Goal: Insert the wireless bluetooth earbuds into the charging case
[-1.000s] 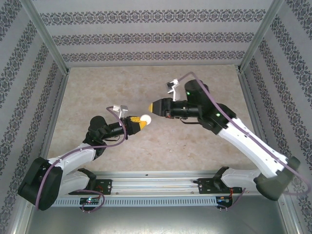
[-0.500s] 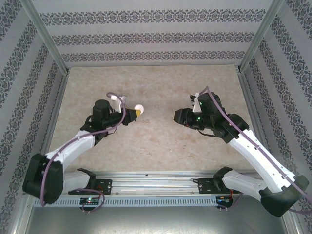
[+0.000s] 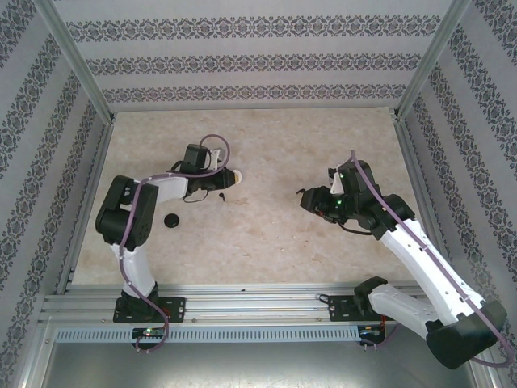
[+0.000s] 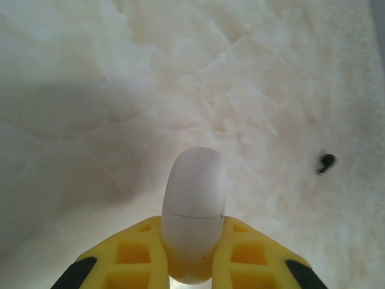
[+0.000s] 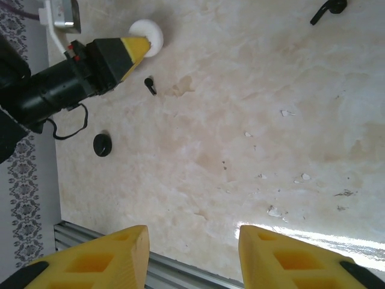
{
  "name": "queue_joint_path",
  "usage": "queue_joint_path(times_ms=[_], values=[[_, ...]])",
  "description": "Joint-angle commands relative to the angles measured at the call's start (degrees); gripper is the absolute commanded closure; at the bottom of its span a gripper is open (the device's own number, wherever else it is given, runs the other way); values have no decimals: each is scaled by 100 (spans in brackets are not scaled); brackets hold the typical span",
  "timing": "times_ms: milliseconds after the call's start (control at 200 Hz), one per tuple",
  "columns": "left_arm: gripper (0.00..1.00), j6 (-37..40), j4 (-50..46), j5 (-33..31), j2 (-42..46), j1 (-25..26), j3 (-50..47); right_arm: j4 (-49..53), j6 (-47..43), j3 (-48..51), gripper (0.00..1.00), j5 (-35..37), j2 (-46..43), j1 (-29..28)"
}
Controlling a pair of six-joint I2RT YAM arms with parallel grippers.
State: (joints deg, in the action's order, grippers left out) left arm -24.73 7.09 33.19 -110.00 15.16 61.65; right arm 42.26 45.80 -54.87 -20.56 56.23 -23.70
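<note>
My left gripper (image 4: 192, 224) is shut on a white oval charging case (image 4: 194, 201); a thin lid seam crosses it, and it sticks out past the yellow fingers just above the table. From above, the case (image 3: 235, 175) sits at the tip of the left gripper (image 3: 226, 179), left of centre. One tiny black earbud (image 4: 325, 162) lies on the table right of the case, also seen as the earbud (image 5: 150, 85) just below the case (image 5: 146, 35). A second black earbud (image 5: 329, 9) lies further off. My right gripper (image 5: 192, 236) is open and empty, apart at centre right (image 3: 305, 198).
A small black round object (image 3: 171, 220) lies on the marble-look table near the left arm's elbow, the same object (image 5: 102, 144) seen from the right wrist. A metal rail (image 3: 242, 303) runs along the near edge. Patterned walls (image 3: 258, 61) close in the back and both sides.
The two grippers were almost tip to tip at the centre. The right one has drawn back to the right and opened. The left arm has folded, carrying the case slightly back.
</note>
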Motion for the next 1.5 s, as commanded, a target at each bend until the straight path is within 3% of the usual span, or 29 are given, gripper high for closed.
queue_joint_path(times_ms=[0,270,550,729,859,1234,1499], values=[[86,373,-413,-507,-344,173,491,262,-232,120,56,-226,-133,133],[56,788,-1324,-1269,-576,274,1053,336,-431,139,56,-523,-147,491],[43,1442,-1851,-1613,363,216,828,168,-461,58,55,-568,-25,492],[38,1362,-1988,-2034,1274,-12,258,191,-599,29,55,-500,-9,456],[28,990,-2520,-2527,1913,-383,-245,107,-677,25,55,-492,167,391],[25,-351,-4274,-2508,2564,-1554,-1055,-244,-651,-142,54,-421,827,-191],[20,-567,-4505,-2285,2552,-1692,-1251,-187,-704,-128,53,-368,856,-267]])
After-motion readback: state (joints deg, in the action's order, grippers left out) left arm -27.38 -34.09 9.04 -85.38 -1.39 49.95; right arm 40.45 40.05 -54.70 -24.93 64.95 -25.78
